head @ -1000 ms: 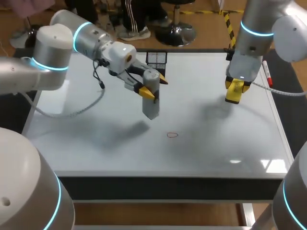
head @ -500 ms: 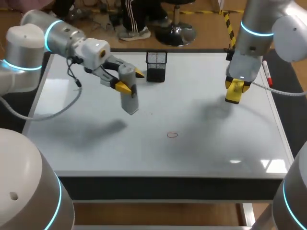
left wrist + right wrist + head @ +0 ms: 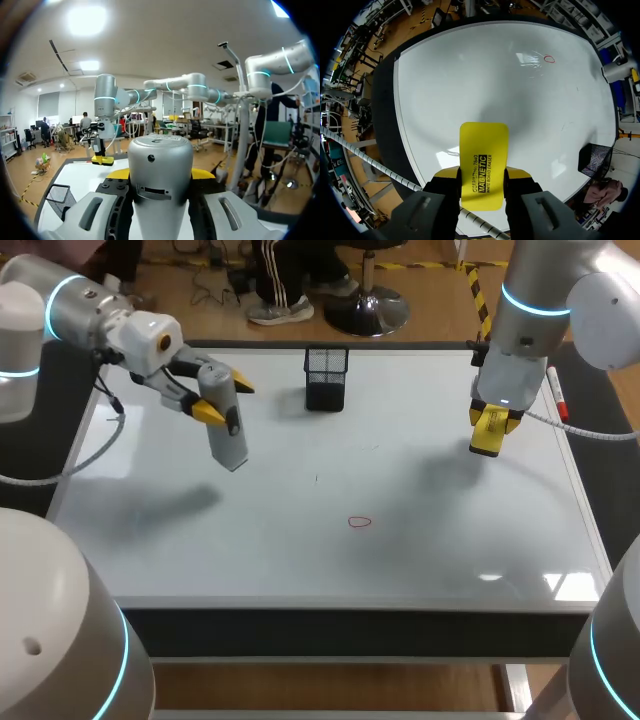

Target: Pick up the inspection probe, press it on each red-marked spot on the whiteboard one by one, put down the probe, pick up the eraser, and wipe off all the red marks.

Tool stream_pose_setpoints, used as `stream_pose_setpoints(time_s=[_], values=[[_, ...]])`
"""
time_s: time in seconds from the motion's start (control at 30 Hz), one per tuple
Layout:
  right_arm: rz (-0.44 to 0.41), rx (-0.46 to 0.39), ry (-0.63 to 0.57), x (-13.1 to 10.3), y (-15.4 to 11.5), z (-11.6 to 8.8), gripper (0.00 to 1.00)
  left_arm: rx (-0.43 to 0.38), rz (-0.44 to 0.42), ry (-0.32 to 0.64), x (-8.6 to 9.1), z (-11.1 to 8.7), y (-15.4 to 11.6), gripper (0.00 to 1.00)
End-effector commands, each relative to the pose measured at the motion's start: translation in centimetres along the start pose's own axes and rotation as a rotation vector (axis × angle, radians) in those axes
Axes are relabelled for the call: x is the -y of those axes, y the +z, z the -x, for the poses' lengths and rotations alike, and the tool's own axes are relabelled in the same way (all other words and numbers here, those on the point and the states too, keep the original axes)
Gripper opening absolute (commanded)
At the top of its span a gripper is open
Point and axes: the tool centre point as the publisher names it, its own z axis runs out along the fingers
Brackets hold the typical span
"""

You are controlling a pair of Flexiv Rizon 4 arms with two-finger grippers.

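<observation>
The grey cylindrical inspection probe [image 3: 227, 428] hangs tilted above the whiteboard's [image 3: 430, 550] far left part, and my left gripper [image 3: 225, 400] is shut on its upper end. From the left wrist, the probe [image 3: 160, 175] fills the space between the yellow tips of the left gripper [image 3: 161, 173]. My right gripper [image 3: 487, 435] is shut on the yellow eraser [image 3: 486, 432], held above the board's right side. Seen from the right wrist, the eraser [image 3: 483, 162] sticks out ahead of the right gripper [image 3: 482, 175]. One small red ring mark [image 3: 359, 522] lies near the board's middle front, also visible as the red mark [image 3: 549, 59].
A black mesh pen holder [image 3: 326, 378] stands at the board's far edge, middle. A red-and-white marker [image 3: 556, 395] lies along the right rim. The board's frame [image 3: 350, 608] bounds the front.
My left arm has swung left and toward the far side with the probe, away from the red mark. The right arm and eraser have stayed still.
</observation>
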Motion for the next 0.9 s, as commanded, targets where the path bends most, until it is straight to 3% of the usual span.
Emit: stream_pose_setpoints(time_s=[0.03, 0.4, 0.9], values=[[-0.001, -0.003, -0.002, 0.07, -0.07, -0.04, 0.0, -0.015, -0.016, -0.002, -0.69, 0.73, -0.92, 0.0], [-0.001, -0.003, -0.002, 0.07, -0.07, -0.04, 0.0, 0.049, -0.025, 0.036, -1.08, 1.37, -1.85, 0.0], [-0.001, -0.003, -0.002, 0.07, -0.07, -0.04, 0.0, 0.049, -0.025, 0.036, -1.08, 1.37, -1.85, 0.0]])
